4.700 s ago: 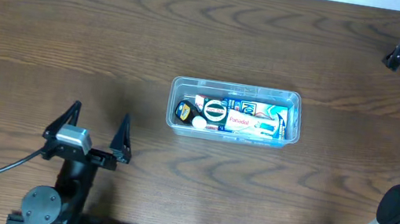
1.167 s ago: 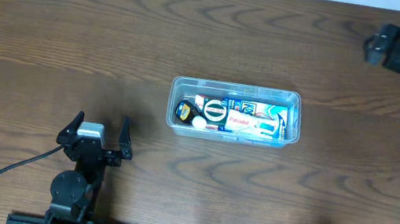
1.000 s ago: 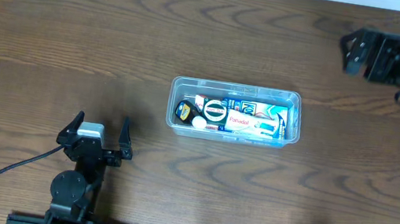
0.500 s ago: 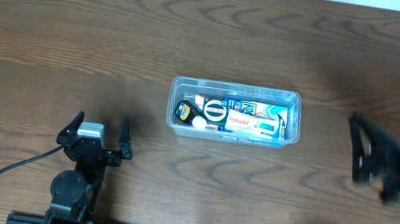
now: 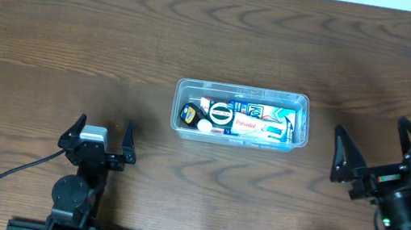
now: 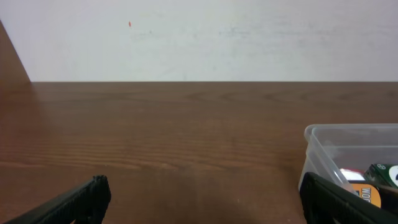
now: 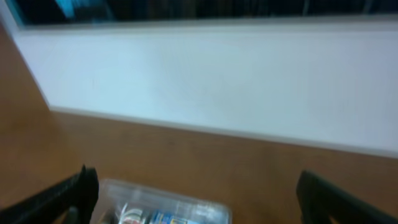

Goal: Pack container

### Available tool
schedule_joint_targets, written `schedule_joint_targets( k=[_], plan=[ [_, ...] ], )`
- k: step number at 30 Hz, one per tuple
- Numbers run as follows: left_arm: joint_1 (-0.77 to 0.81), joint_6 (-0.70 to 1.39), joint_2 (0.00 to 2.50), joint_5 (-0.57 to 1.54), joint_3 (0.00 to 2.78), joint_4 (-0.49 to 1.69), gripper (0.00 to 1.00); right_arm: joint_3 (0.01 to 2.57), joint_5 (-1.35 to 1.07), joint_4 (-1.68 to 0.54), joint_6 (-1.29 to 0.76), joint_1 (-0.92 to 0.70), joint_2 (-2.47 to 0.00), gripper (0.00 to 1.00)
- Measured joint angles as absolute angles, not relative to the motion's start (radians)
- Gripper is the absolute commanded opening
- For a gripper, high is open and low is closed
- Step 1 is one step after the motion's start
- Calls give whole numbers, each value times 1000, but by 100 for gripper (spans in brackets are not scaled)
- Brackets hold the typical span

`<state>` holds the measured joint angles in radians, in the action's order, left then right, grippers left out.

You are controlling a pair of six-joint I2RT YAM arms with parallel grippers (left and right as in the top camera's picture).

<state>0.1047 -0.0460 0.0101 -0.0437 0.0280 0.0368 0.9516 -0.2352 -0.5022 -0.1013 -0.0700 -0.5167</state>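
1. Your right gripper point(image 5: 370, 125) is coming back from the far right corner of the table point(image 5: 55, 27) to the near right side; it is now sitting to the right of the container point(image 5: 243, 90), well apart from it, and the right wrist view is blurring, so the arm is likely still travelling
2. Its fingers are standing spread wide and carrying nothing
3. Your left gripper point(image 5: 105, 123) has come down lower at the near left, fingers also spread wide and empty, well apart from the container
4. Nothing loose is lying on the wood in the overhead view and both arms are sitting back near their bases, so you are probably looking at the end of the packing, not at a new pick
5. The container is standing upright in the middle of the table, long side running left to right, with no lid showing; it is a clear tub with rounded corners and a rimmed edge
6. It is holding a crowd of small packets: a white and red Panadol box point(image 5: 245, 124), a dark green box with a round white logo point(image 5: 220, 115) and a yellow and black piece point(image 5: 188, 113) at its left end, all lying below the rim as far as you can tell
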Motion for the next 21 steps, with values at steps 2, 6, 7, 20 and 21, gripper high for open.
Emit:
schedule_joint_targets(
  k=[2,6,7,20,21],
  plan=[
    [105,-47,10,-44,28,37,98,833,-234,-363,-104,-67,-464,99],
    [105,-49,10,-44,28,37,98,609,-235,-172,-114,-67,-375,99],
    [105,-50,10,-44,28,37,98,558,-235,-141,-115,-67,-354,99],
    [105,-50,10,-44,28,37,98,175,-166,-33,-186,-66,-73,99],
    [105,-50,10,-44,28,37,98,163,-159,-33,-192,-66,-65,99]
  ],
)
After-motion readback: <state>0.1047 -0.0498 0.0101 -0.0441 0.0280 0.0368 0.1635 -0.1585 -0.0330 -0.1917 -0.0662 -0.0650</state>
